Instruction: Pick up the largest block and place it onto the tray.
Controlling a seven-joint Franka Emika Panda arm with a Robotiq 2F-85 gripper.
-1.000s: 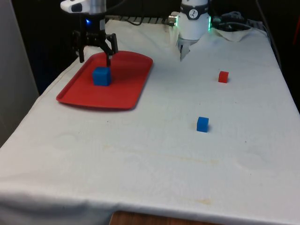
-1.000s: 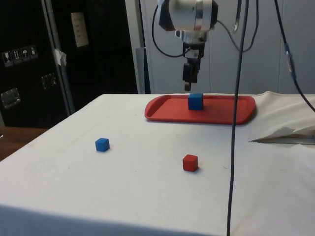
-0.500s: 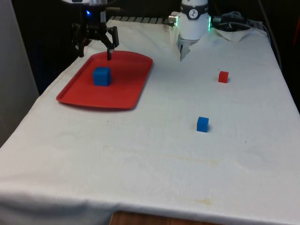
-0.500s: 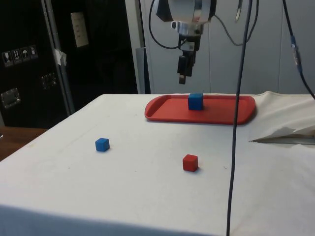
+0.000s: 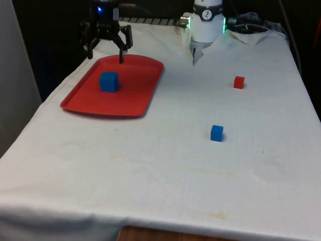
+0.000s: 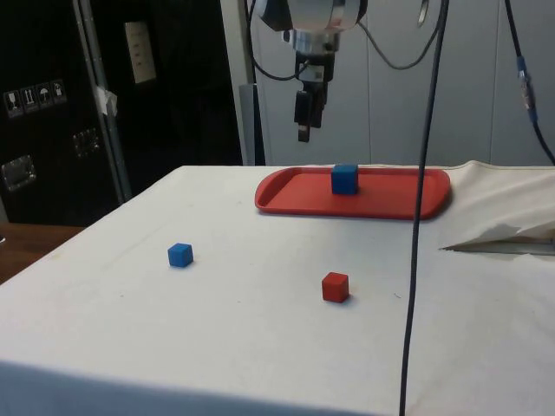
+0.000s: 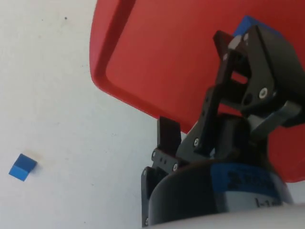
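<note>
End effector [image 5: 106, 47] released and empty above the tray's [image 5: 135, 95] near end, clear of the drop. Largest blue block [image 5: 109, 81] sitting mid-tray; 2 smaller blocks [image 5: 216, 133] [image 5: 239, 82] out on the desk [image 5: 165, 170].

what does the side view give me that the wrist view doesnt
Side view alone: the small red block on the white cloth, the whole red tray, and the height gap between the gripper and the tray, with the gripper above the tray's end, off to one side of the large blue block.

Wrist view alone: the jaws close up and spread open with nothing between them.

Both: the large blue block resting on the tray, the small blue block on the cloth, and the gripper holding nothing.
</note>
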